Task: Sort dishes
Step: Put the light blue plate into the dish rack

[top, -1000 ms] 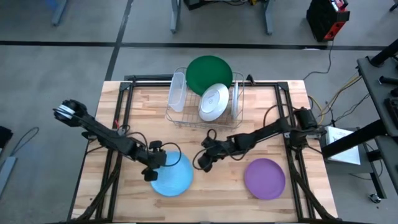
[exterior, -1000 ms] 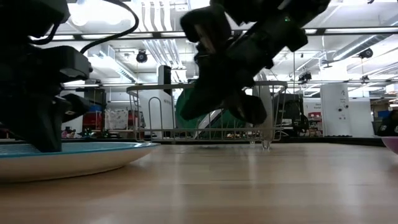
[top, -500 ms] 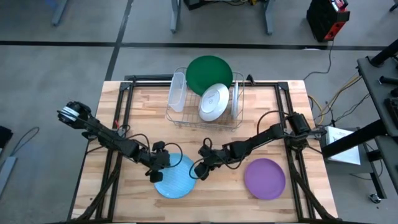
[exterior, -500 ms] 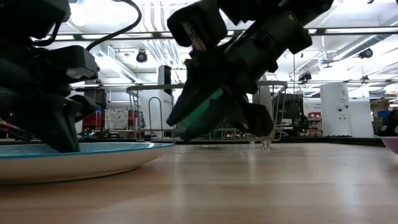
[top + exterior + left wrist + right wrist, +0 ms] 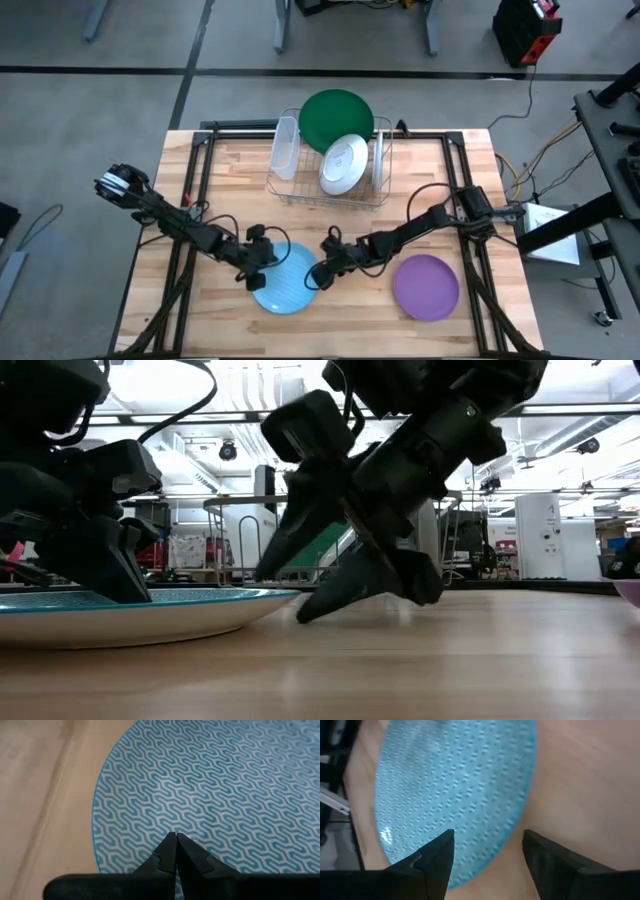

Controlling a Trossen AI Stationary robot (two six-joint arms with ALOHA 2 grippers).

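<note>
A blue-and-white patterned plate point(image 5: 287, 288) lies flat on the wooden table, near its front edge. My left gripper point(image 5: 258, 263) is shut and stands on the plate's left part. My right gripper point(image 5: 316, 277) is open and low at the plate's right rim point(image 5: 520, 827), one finger point(image 5: 290, 545) above the rim and the other point(image 5: 345, 590) down by the table beside it. A purple plate point(image 5: 425, 287) lies flat at the front right. A dark green plate point(image 5: 337, 118) and a pale white plate point(image 5: 343, 163) stand on edge in the wire rack point(image 5: 330, 190). My left gripper rests its shut fingertips point(image 5: 176, 840) on the plate's patterned upper face point(image 5: 200, 820), a little inside the left rim. The fingers slant down from the table's left side. The plate lies flat on the table. Whether my right gripper touches the rim, I cannot tell.
The wire rack stands at the table's far middle, with a clear plastic tub point(image 5: 286, 148) upright at its left end. Bare wood lies between the blue plate and the purple one, and along the table's front edge. Dark frame rails point(image 5: 190, 190) run along both table sides.
My right gripper has come down and toward the table's near left, up to the blue plate's right rim, and its fingers have opened wide. My left gripper, still shut, has shifted a little toward the right, and the plate has slid that way with it.
</note>
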